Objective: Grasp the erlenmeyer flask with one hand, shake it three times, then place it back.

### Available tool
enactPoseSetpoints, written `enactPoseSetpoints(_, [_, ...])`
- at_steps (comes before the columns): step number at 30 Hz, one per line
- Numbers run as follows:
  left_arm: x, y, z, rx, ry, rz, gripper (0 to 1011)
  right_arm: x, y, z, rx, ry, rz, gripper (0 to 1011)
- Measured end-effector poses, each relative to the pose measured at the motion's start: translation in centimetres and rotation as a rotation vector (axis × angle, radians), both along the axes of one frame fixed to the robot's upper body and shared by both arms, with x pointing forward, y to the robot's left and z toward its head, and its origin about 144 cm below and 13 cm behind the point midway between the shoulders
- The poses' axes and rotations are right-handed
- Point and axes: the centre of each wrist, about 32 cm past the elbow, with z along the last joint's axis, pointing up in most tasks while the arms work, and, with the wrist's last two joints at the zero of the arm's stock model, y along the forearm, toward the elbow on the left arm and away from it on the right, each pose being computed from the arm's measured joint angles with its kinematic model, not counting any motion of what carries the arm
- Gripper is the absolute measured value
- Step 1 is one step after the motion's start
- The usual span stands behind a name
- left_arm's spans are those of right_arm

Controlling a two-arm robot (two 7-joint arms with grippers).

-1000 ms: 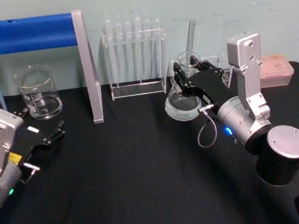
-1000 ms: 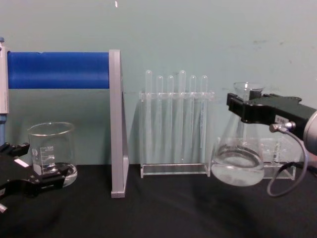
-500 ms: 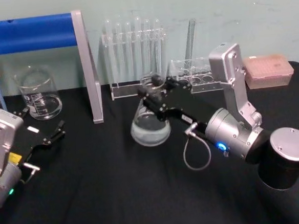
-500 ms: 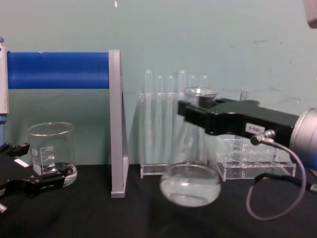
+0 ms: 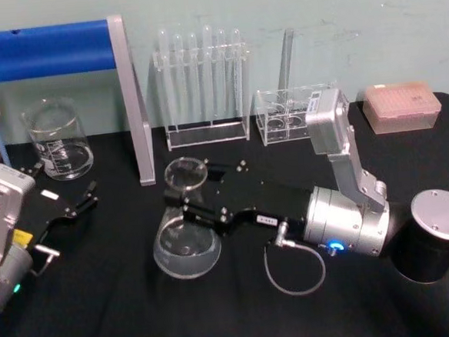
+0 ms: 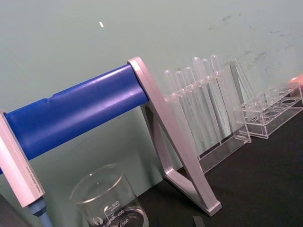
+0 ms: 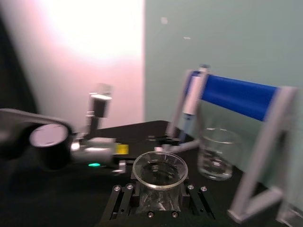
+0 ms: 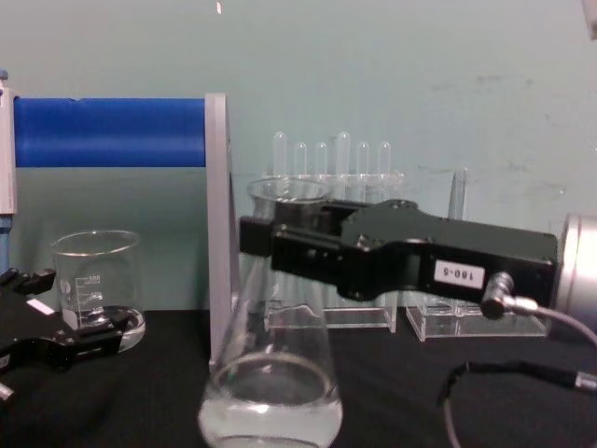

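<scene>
The right gripper [image 5: 194,200] was clamped on the neck of the erlenmeyer flask [image 5: 186,252]. The rim stood just above the jaws and the wide base hung below them. Contact between the base and the black table [image 5: 143,321] could not be determined. The left gripper [image 5: 64,187] rested well apart, jaws spread, with the beaker [image 5: 59,141] just beyond its fingertips.

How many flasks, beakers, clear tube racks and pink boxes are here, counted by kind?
Erlenmeyer flask, held by the right gripper: 1
Beaker: 1
Clear tube racks: 2
Pink box: 1
Total: 5
</scene>
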Motion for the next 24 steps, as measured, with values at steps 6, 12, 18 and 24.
enactPoseSetpoints(6, [0.0, 0.0, 0.0, 0.0, 0.0, 0.0, 1001, 0.15, -0.21, 0.03, -0.004, -0.004, 0.1, 449])
enactPoseSetpoints(12, [0.0, 0.0, 0.0, 0.0, 0.0, 0.0, 1001, 0.26, -0.28, 0.03, -0.015, -0.013, 0.174, 449])
enactPoseSetpoints(18, [0.0, 0.0, 0.0, 0.0, 0.0, 0.0, 1001, 0.3, -0.32, 0.05, -0.019, -0.017, 0.202, 449])
enactPoseSetpoints(24, [0.0, 0.0, 0.0, 0.0, 0.0, 0.0, 1001, 0.31, -0.34, 0.05, -0.021, -0.02, 0.217, 449])
